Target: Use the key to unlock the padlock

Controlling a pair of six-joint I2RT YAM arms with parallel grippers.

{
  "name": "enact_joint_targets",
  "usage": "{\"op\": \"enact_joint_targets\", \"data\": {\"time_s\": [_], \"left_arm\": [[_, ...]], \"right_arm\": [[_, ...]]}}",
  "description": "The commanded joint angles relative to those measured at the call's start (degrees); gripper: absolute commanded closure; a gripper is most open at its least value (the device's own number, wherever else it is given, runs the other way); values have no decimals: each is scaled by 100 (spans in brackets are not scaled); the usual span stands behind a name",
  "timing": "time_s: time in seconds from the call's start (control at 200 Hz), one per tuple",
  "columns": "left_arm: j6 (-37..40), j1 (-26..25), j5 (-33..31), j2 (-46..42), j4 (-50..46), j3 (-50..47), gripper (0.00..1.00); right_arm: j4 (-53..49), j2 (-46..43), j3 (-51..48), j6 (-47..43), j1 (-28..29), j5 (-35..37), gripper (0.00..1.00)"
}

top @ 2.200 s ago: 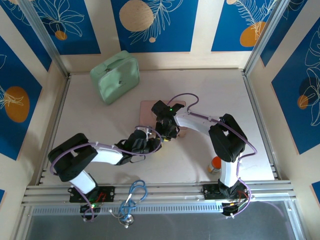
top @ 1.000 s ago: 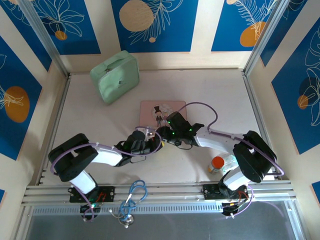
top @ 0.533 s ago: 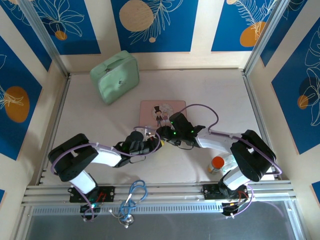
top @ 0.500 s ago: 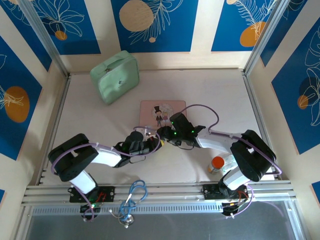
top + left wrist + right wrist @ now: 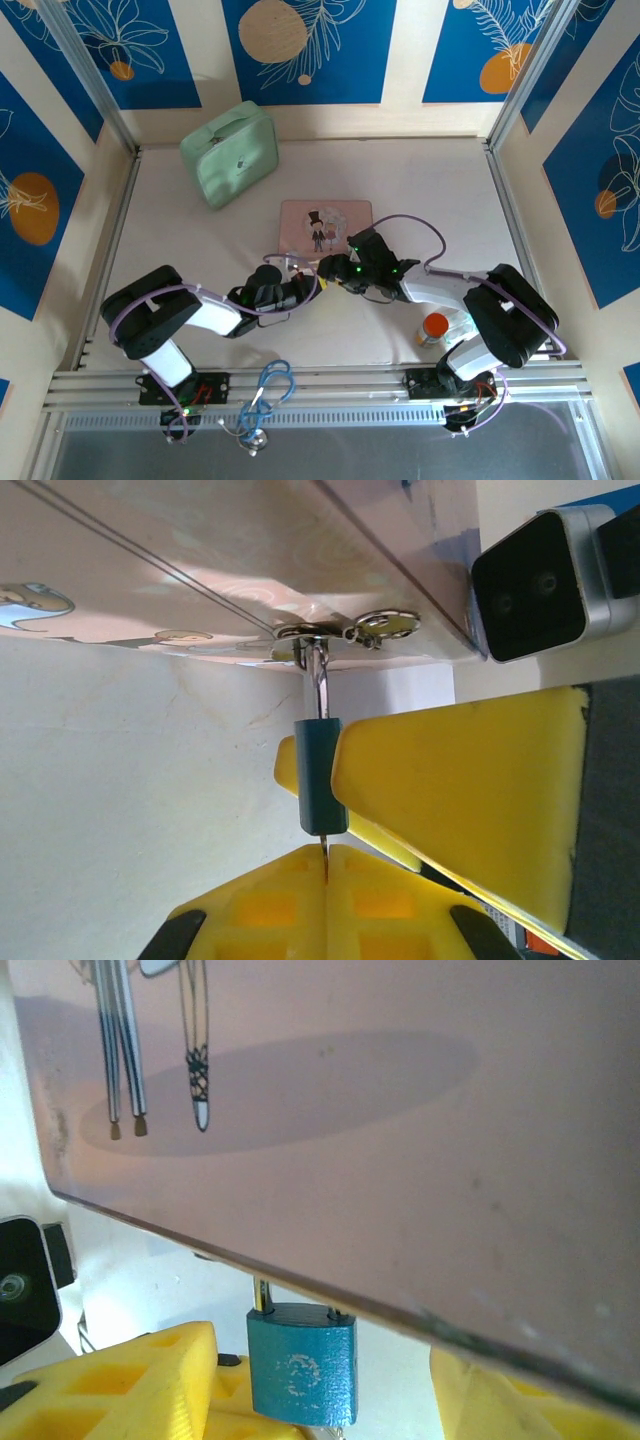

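Note:
The small blue-bodied padlock (image 5: 301, 1364) hangs by its silvery shackle (image 5: 316, 685) from the latch ring on the front edge of the pink picture tin (image 5: 325, 222). My left gripper (image 5: 327, 865) is shut on the key (image 5: 326, 852), a thin metal blade. The blade's tip touches the underside of the padlock (image 5: 320, 780). My right gripper (image 5: 322, 1408) is open, a yellow finger (image 5: 488, 1400) on either side of the padlock and apart from it. In the top view the left gripper (image 5: 305, 288) and right gripper (image 5: 335, 268) meet at the tin's near edge.
A mint-green case (image 5: 230, 152) lies at the back left. An orange-capped bottle (image 5: 433, 327) stands by the right arm's base. The right wrist camera (image 5: 540, 580) sits close beside the left gripper. Aluminium rails frame the table.
The right arm has turned at the tin's near edge and opened its gripper, bringing its fingers round the padlock. The left gripper has closed on the key.

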Motion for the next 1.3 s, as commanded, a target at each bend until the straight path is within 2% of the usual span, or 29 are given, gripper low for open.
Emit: {"op": "enact_joint_targets", "data": {"time_s": [0.0, 0.295, 0.555, 0.725, 0.96, 1.291], "left_arm": [[-69, 90, -66, 87, 540, -42, 100], [-172, 110, -83, 184, 760, -125, 100], [-281, 120, -110, 328, 1034, -214, 100], [-283, 129, -101, 343, 1058, -214, 100], [-265, 123, -92, 334, 1024, -214, 100], [-263, 129, -83, 313, 1027, -214, 100]], "right_arm": [[188, 97, -98, 172, -34, -442, 42], [506, 149, -293, 473, -120, -516, 45], [492, 194, -386, 637, -189, -454, 52], [7, 297, -152, 537, -157, -339, 58], [-1290, 252, 449, 222, 34, 107, 59], [-1717, 586, 894, 62, 178, 174, 56]]}}
